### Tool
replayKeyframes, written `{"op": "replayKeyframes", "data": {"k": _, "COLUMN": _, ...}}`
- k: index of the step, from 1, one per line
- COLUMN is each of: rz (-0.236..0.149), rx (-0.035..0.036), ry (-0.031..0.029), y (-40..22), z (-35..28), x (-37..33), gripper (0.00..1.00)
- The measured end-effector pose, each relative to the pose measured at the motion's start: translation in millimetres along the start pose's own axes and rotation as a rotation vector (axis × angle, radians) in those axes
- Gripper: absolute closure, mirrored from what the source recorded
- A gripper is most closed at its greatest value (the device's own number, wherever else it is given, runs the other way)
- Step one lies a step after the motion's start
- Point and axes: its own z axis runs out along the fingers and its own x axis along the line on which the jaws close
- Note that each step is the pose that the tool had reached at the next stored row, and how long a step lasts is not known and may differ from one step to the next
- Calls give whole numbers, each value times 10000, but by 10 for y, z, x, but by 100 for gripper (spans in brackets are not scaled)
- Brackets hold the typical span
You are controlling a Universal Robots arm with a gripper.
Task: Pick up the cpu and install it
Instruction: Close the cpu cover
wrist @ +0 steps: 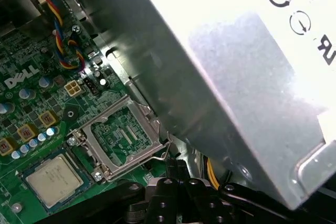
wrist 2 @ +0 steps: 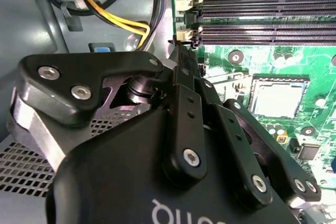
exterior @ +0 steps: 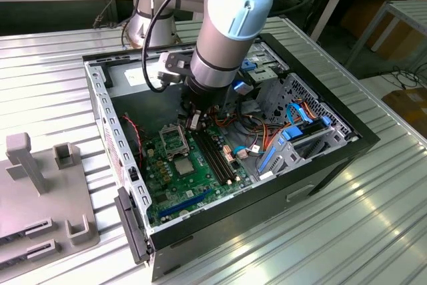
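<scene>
Several cables [wrist 2: 118, 20]: a snag is judged possible, since yellow and black leads are seen just beside the gripper [wrist 2: 181, 51] in the second wrist view.
Metal box [wrist: 236, 77]: a knock is a risk if the arm is swung sideways, as its wall is seen close above the gripper [wrist: 173, 169] in the first wrist view.
Memory slots [wrist 2: 262, 3]: their end clips are seen near the gripper tip and could be struck on a careless descent.
Circuit board [wrist 2: 315, 66]: small parts could be scraped or bent if it is met off target.
Gripper [exterior: 193, 123]: the fingers are judged to be together, with nothing held between them. It is poised above the board inside the open computer case [exterior: 313, 178].
Cpu [exterior: 185, 167]: it is seen lying flat on the board, untouched and apart from the gripper. It lies off to one side of the gripper, not beneath it, as seen in both wrist views [wrist 2: 275, 99] [wrist: 54, 180].
Hollow frame [wrist: 102, 116]: it is seen just beside the cpu, and in the exterior view it is placed between the cpu and the gripper.
</scene>
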Motion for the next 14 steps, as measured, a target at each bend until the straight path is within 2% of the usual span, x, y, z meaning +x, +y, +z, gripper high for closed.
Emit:
{"op": "replayKeyframes", "data": {"k": 3, "rz": 36, "rx": -3, "ry": -19, "y": 22, "z": 5, "x": 15, "gripper": 89}}
{"op": "replayKeyframes", "data": {"k": 10, "rz": 95, "rx": 3, "ry": -25, "y": 27, "z": 6, "x": 19, "gripper": 89}}
{"op": "replayKeyframes", "data": {"k": 14, "rz": 101, "rx": 14, "ry": -8, "y": 28, "z": -11, "x": 17, "gripper": 89}}
